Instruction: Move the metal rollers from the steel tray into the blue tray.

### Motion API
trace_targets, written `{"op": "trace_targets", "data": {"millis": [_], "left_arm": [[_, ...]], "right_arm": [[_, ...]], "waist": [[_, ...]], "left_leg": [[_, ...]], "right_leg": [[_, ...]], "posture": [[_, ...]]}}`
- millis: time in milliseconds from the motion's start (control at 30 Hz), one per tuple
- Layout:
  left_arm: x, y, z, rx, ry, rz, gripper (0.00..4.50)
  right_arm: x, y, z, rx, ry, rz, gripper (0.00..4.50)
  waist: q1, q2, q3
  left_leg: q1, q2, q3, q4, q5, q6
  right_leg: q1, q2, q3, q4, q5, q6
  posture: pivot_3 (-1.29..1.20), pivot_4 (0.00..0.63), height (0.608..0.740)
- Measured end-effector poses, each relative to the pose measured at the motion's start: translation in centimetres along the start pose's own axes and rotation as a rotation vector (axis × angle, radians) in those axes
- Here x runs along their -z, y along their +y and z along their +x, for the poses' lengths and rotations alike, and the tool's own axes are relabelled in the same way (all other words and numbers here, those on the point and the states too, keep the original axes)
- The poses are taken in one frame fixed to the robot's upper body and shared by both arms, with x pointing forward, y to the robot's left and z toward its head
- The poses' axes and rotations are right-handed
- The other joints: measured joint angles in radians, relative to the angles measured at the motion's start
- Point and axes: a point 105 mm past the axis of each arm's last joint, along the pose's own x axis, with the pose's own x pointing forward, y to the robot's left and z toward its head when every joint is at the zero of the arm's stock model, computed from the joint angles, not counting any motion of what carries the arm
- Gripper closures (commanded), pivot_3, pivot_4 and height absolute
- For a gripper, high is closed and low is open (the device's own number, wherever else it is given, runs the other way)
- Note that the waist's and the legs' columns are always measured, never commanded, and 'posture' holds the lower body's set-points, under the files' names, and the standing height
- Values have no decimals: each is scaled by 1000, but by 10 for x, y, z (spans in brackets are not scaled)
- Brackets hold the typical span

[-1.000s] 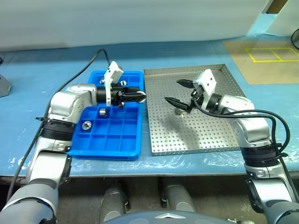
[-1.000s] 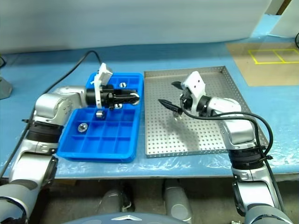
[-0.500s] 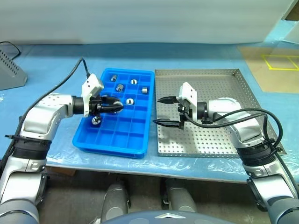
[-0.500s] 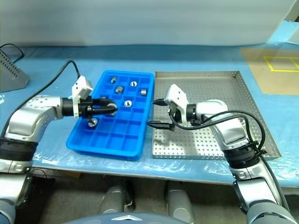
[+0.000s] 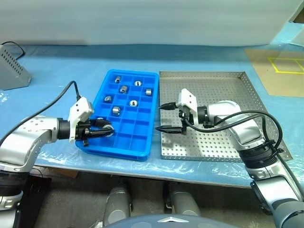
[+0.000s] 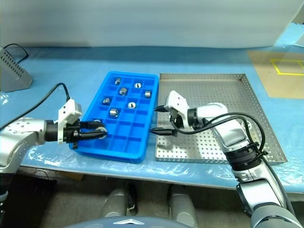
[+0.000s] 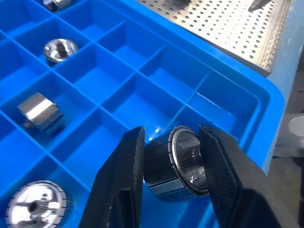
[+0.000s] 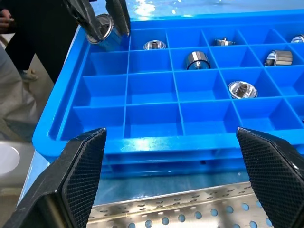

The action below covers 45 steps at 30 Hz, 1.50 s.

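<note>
The blue tray (image 5: 142, 124) lies left of the steel tray (image 5: 223, 88) on the blue table. Several metal rollers (image 5: 124, 88) sit in its far compartments. My left gripper (image 5: 105, 131) is shut on one more roller (image 7: 178, 164), held just above the tray's near-left corner compartments. That held roller also shows in the right wrist view as a roller (image 8: 102, 27) between black fingers. My right gripper (image 5: 160, 118) stands wide open with nothing in it, over the steel tray's left edge, pointing at the blue tray (image 8: 152, 142).
A grey device (image 5: 10, 66) stands at the far left of the table. A black cable (image 5: 59, 100) runs along my left arm. Yellow tape lines (image 5: 285, 64) mark a brown patch at the far right. The table's front edge is close below both trays.
The camera has swung. My left gripper has carried its roller back and down from the blue tray's middle to its near-left corner. The right gripper turned further toward the blue tray, still open.
</note>
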Motion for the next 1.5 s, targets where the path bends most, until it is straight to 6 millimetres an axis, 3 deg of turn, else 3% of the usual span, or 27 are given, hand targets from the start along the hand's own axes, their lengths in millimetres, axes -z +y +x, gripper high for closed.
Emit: {"op": "trace_targets", "data": {"millis": [300,533,567,700,967,1100,1200,1333,1500], "left_arm": [[17,-2,-5,-48,27,-51,3033],[19,-2,-6,-54,31,-51,3033],[19,-1,-6,-59,32,-50,2303],[16,7,-7,-106,32,-37,1060],[4,15,-7,-104,9,-14,1060],[-35,27,-3,-121,-93,60,1060],[-64,27,5,-96,-172,106,1060],[-77,26,28,-13,-195,128,1060],[-82,30,81,70,-212,132,1060]], "right_arm": [[-1,-2,0,-20,10,-17,0],[0,-2,0,-16,19,-23,0],[0,-2,0,-15,19,-23,0],[0,-2,1,-15,17,-26,0],[3,-2,1,-9,18,-14,0],[4,-2,0,2,17,-4,0],[3,-3,-4,10,4,19,0],[-2,-4,-20,33,-8,38,0],[3,-9,-49,131,5,81,0]], "waist": [[4,0,0],[16,-1,0],[16,-1,0],[15,-1,0],[15,-1,0],[20,-1,0],[17,-1,0],[15,-1,0],[15,-1,0]], "left_leg": [[1,0,0,-2,1,-1],[1,0,0,-1,1,-1],[1,0,0,-1,1,-1],[2,0,0,-1,1,-1],[1,0,0,-1,1,-1],[1,0,0,1,1,-1],[2,-1,0,2,1,0],[2,0,0,2,1,0],[0,-1,0,3,0,1]], "right_leg": [[0,0,0,0,0,-1],[0,0,0,0,0,-1],[0,0,0,0,0,-1],[0,0,0,1,0,-1],[0,0,0,1,0,-1],[1,0,0,2,0,-1],[2,0,1,2,0,-1],[2,0,1,2,0,-1],[3,0,1,1,0,-1]], "posture": [[-112,150,740],[-117,150,740],[-119,150,740],[-128,150,740],[-152,150,740],[-176,150,740],[-206,150,740],[-258,150,740],[-356,150,740]]}}
